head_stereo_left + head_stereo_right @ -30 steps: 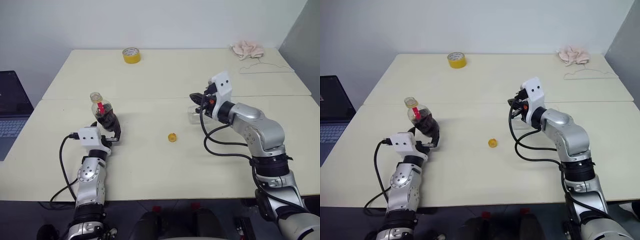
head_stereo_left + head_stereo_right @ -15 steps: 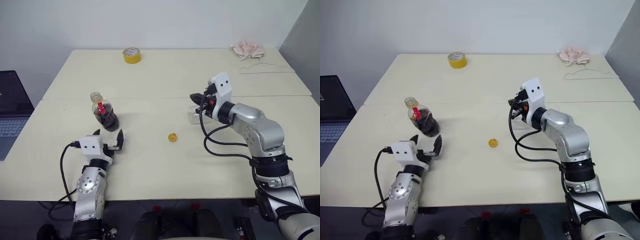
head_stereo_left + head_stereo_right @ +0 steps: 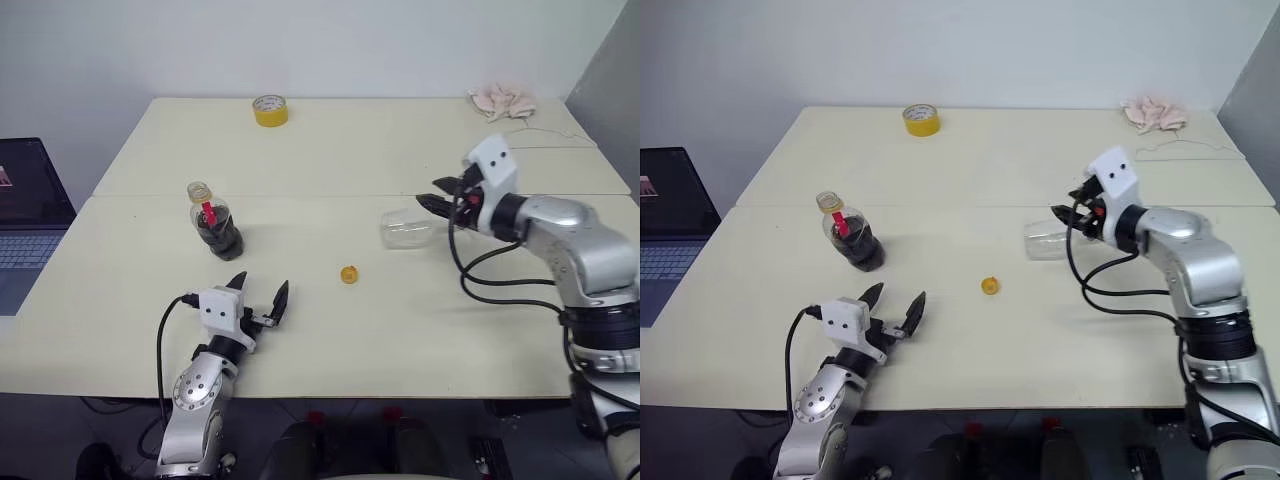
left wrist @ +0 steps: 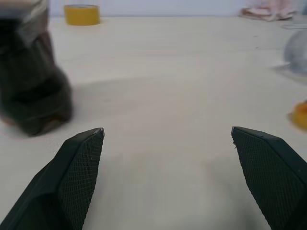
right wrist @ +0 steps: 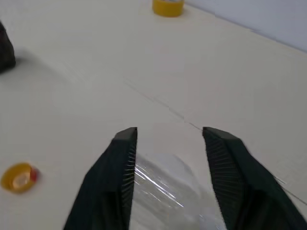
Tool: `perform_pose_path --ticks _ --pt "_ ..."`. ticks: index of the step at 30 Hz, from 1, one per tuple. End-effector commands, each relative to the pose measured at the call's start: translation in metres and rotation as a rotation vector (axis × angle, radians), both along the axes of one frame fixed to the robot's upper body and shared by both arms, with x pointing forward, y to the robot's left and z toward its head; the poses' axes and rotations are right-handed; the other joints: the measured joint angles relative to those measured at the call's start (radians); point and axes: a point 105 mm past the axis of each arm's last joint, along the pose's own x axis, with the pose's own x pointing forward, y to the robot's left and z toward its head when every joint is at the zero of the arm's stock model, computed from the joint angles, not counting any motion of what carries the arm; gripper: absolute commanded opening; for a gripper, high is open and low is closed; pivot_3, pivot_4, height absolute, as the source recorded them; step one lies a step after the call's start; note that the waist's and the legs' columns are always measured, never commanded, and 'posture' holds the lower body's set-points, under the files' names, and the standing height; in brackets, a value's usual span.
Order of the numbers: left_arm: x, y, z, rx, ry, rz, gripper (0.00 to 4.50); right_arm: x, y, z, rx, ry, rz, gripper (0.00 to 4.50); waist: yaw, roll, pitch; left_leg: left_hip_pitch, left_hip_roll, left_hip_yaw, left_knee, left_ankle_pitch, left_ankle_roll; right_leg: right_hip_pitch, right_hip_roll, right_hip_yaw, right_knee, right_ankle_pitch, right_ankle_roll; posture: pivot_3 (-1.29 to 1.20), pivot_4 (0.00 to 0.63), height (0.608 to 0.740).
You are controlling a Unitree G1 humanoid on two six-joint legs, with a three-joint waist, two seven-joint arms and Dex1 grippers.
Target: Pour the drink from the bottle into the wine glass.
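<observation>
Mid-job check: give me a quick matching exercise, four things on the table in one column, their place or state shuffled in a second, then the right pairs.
Things:
1. bottle
2. yellow cap
3. wine glass
4. tape roll

Place or state:
A. loose on the table, mid-front
B. at the far edge
C. upright, uncapped, dark drink inside
D. just ahead of the right gripper

Pairs: 1-C, 2-A, 3-D, 4-B

Both arms are showing silver metal shells with black joints. Each wrist is carrying a white box, and black cables are looping beside it. The fingers (image 4: 79,167) are showing a black, finely ribbed surface.
</observation>
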Motion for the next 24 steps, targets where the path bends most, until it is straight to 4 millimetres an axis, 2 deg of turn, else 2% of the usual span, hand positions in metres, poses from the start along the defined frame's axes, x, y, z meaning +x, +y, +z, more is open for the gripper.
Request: perform_pose_path --ticks 1,3,4,10,18,21,24 --pt "-0.003 -0.023 0.021 0.034 -0.052 -0.135 4.5 -0.003 -0.007 -0.006 -0.202 -0.017 0.079 3.74 -0.001 0.0 0.0 0.0 0.0 0.0 0.0 0.0 0.0 0.0 0.0 0.0 -0.001 0.0 0.0 0.0 0.15 0.74" --pt "-0.003 -0.032 0.026 0.048 -0.056 -0.183 4.5 0.001 -0.017 -0.019 -0.367 -0.015 0.086 4.4 -0.006 0.0 0.0 0.0 0.0 0.001 0.0 0.0 0.0 0.0 0.0 0.0 -0.001 0.0 0.0 0.0 0.15 0.74" --pt "-0.003 -0.035 0.027 0.053 -0.057 -0.199 4.5 0.003 -0.021 -0.024 -0.432 -0.013 0.09 4.46 -0.008 0.0 0.0 0.001 0.001 0.001 -0.001 0.0 0.0 0.0 0.0 0.0 -0.001 0.0 0.0 0.0 0.15 0.74" --pt "0.002 -0.048 0.029 0.097 -0.049 -0.25 4.5 0.032 -0.021 -0.038 -0.672 -0.042 0.093 4.46 -0.009 0.0 0.0 0.001 0.001 0.003 -0.001 0.0 0.0 0.0 0.0 0.0 -0.001 0.0 0.0 0.0 0.15 0.74" --pt "0.002 -0.047 0.027 0.114 -0.041 -0.232 4.5 0.049 -0.009 -0.038 -0.785 -0.081 0.127 4.46 -0.003 0.0 0.0 0.0 0.0 0.002 0.0 0.0 0.0 0.0 -0.001 0.0 -0.002 0.0 0.0 0.0 0.15 0.74" --pt "0.0 -0.046 0.026 0.12 -0.04 -0.225 4.5 0.051 -0.013 -0.048 -0.881 -0.072 0.149 3.86 -0.003 0.0 0.0 0.0 0.001 0.002 0.0 0.0 0.0 0.0 -0.001 0.0 -0.002 0.0 0.0 0.0 0.15 0.74" --pt "-0.001 -0.046 0.025 0.121 -0.038 -0.221 4.5 0.052 -0.014 -0.053 -0.916 -0.068 0.165 2.76 -0.003 0.0 0.001 0.0 0.0 0.002 0.0 0.0 0.0 0.0 -0.001 0.0 -0.002 0.0 0.0 0.0 0.15 0.74"
